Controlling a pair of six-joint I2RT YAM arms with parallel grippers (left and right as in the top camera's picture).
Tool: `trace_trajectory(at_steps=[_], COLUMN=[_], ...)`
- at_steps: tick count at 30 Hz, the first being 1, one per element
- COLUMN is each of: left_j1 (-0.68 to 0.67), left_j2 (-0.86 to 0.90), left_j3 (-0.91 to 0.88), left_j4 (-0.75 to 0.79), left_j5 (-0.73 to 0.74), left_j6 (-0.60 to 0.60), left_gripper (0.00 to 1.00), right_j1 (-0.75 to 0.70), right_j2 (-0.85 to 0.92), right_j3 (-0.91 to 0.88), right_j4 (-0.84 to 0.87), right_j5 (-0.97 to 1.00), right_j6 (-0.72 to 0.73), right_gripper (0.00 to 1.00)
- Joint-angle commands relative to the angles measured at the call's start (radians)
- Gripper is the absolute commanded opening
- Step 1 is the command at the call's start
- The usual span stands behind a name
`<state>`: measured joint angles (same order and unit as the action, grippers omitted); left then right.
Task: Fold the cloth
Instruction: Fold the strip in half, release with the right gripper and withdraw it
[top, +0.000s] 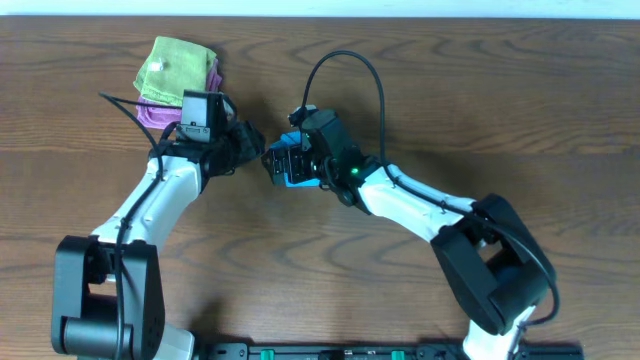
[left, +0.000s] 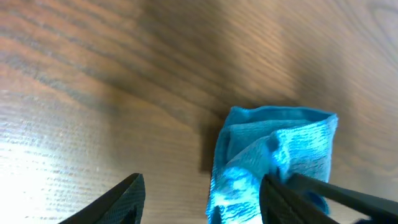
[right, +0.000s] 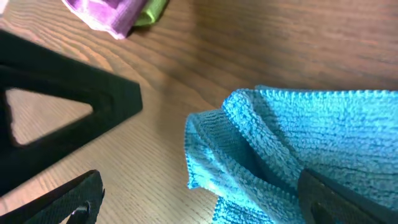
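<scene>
A small blue cloth (top: 297, 176), partly folded and rumpled, lies at mid-table and is mostly hidden under my right gripper (top: 279, 163). In the right wrist view the cloth (right: 298, 134) spreads on the right. The right gripper (right: 199, 186) is open, with one finger over the cloth and the other over bare wood. My left gripper (top: 252, 148) faces it from the left. In the left wrist view the left gripper (left: 202, 186) is open, its right finger over the cloth (left: 273, 152), which it does not hold.
A folded green cloth (top: 178, 66) lies on a purple cloth (top: 153, 111) at the back left, behind the left arm. Both show in the right wrist view, purple (right: 106, 15) and green (right: 153, 9). The left gripper's black finger (right: 68, 115) is close to my right gripper.
</scene>
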<state>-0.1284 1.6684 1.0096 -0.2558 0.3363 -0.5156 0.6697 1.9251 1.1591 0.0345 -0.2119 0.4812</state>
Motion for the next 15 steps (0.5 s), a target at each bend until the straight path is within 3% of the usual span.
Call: trace_trajectory(at_steps=[1,10,12,15], left_j1=[0.028,0.103,0.103,0.102], left_j2=[-0.011,-0.011,-0.011,-0.01], left_j3=[0.015,0.015,0.015,0.015], left_j4=[-0.023,-0.034,-0.035,-0.057], left_j5=[-0.005,0.095,0.111,0.162], left_j6=[0.018,0.01,0.006,-0.014], left_gripper=[0.61,0.63,0.67,0.81], right_j1=[-0.008,-0.053,-0.067,-0.084], right_j2=[-0.09,-0.232,-0.229,-0.23], right_j3=[0.018,0.018,0.017,0.017], right_j4=[0.002,-0.091,-0.153,-0.23], right_j5=[0.012,0.174,0.171,0.171], right_j6=[-0.027,-0.032,-0.032,-0.044], right_gripper=[0.99,0.99,0.99,0.99])
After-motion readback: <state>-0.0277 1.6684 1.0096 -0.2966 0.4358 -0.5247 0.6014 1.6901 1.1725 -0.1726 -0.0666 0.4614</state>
